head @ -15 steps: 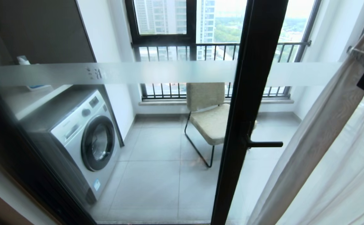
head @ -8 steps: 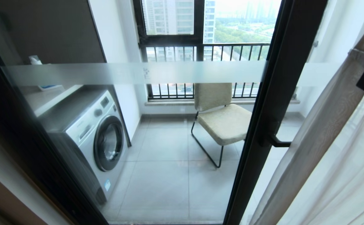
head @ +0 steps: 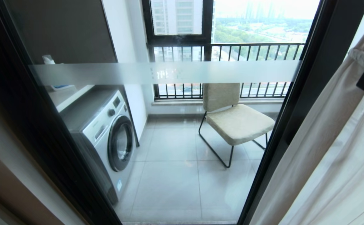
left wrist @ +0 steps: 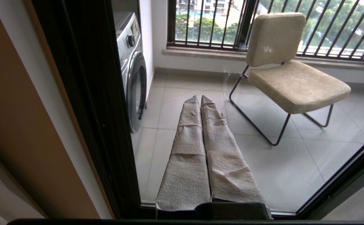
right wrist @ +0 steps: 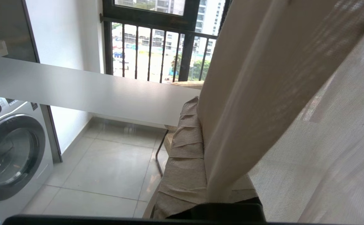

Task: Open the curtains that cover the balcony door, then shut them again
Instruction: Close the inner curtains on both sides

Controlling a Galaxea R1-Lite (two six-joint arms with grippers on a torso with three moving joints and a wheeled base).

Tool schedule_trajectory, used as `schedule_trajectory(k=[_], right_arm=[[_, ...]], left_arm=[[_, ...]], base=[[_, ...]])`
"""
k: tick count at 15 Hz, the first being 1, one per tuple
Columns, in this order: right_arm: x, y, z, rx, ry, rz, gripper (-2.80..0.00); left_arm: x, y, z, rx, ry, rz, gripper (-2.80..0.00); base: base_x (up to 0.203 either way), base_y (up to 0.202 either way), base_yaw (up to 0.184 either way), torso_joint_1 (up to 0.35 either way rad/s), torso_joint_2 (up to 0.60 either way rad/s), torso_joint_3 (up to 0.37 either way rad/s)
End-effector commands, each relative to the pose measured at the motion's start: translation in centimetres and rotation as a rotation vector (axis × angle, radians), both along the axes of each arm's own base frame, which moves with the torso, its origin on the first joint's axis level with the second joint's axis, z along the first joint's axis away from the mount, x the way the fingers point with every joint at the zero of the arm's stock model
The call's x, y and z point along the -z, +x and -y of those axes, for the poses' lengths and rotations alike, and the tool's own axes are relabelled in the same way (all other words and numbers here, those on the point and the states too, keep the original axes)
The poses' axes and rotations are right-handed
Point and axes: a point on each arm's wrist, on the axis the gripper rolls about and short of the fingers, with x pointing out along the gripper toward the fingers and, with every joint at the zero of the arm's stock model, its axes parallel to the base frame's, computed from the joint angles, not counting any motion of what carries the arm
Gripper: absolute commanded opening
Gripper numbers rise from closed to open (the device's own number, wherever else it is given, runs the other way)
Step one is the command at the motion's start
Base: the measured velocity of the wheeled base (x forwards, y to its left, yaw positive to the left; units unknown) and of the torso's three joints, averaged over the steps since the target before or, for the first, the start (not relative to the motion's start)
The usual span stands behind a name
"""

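Observation:
The balcony door (head: 175,72) is glass in black frames with a frosted white band across it. The curtains (head: 325,140) hang at the right, a beige panel with a sheer white layer (head: 350,175) behind. My right gripper (head: 361,57) is at the right edge of the head view, shut on the beige fold. In the right wrist view the curtains (right wrist: 263,78) run between the taped fingers of that gripper (right wrist: 200,107). My left gripper (left wrist: 200,99) is shut on nothing and points low at the glass, out of the head view.
Behind the glass stand a washing machine (head: 107,137) on the left and a beige chair (head: 235,122) in the middle, on a tiled floor. A barred railing and windows (head: 231,50) close the far side. A black door frame (head: 38,125) and a wall run down the left.
The whole picture has shifted: washing machine, chair and door frame slid right, so the camera moved left. The curtain stays in my right gripper and now hides the door handle.

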Motion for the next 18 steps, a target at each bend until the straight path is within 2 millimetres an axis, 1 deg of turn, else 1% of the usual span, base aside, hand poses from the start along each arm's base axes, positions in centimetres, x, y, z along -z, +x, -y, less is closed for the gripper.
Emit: schedule_trajectory(k=[1, 8, 14, 18], right_arm=[[0.02, -0.07, -0.01, 0.0, -0.001, 0.003, -2.8], [-0.13, -0.09, -0.01, 0.0, 0.0, 0.011, -2.8], [-0.14, 0.03, -0.02, 0.001, 0.0, 0.007, -2.8], [-0.84, 0.57, -0.08, 0.003, 0.002, 0.02, -2.8]], left_arm=[[-0.01, 0.0, 0.0, -0.001, -0.001, 0.0, -2.8], [-0.01, 0.0, 0.0, -0.001, -0.002, 0.001, -2.8], [-0.02, 0.0, 0.0, -0.001, -0.002, 0.002, -2.8], [-0.02, 0.0, 0.0, -0.001, -0.003, 0.002, -2.8]], base=[[0.0, 0.193, -0.001, 0.006, 0.0, -0.002], [0.0, 0.185, 0.003, 0.003, 0.0, 0.002], [0.0, 0.013, 0.001, 0.0, 0.0, 0.0], [0.0, 0.0, 0.0, 0.0, 0.0, 0.0]])
